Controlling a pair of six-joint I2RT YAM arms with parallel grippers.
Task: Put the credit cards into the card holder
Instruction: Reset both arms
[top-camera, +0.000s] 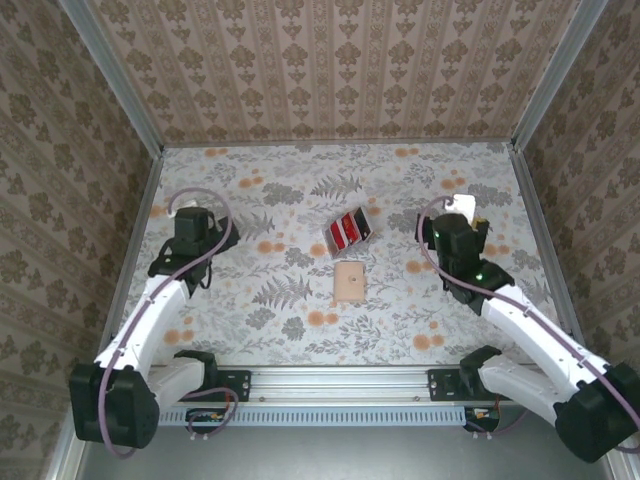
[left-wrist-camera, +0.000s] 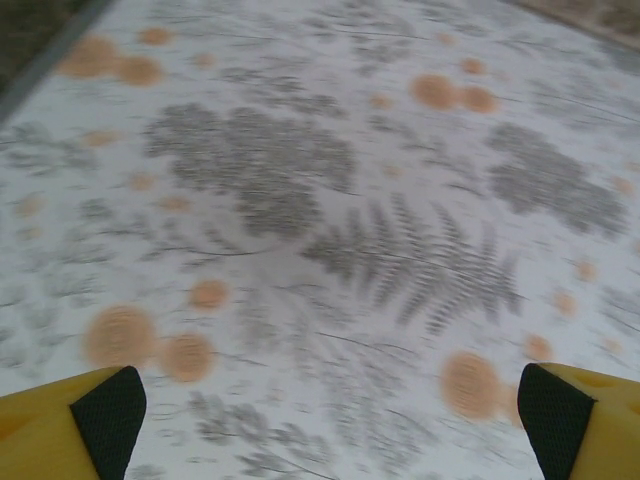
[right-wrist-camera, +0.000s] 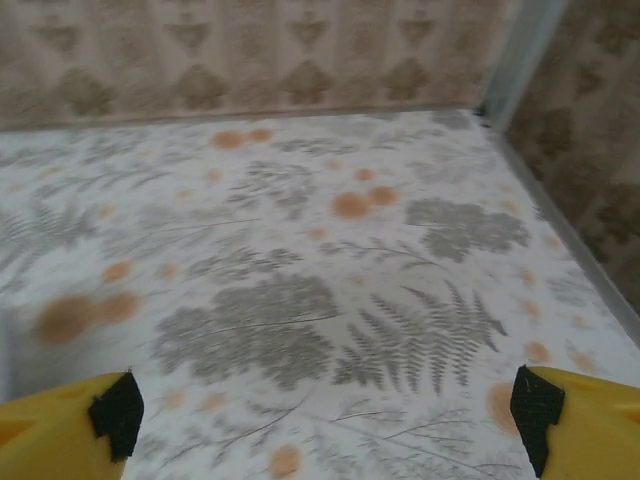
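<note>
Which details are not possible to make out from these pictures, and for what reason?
Top view: how many credit cards lie in the pile; they overlap and are too small to count.
Top view: whether the card holder is folded or already holds a card; too small to tell.
Left wrist view: the left gripper is cut off by the bottom edge, and the table is blurred.

Number of stacked credit cards unclear

- Credit cards lie on the table, between left claw and right claw, well apart from both.
- Card holder lies just before the cards.
</note>
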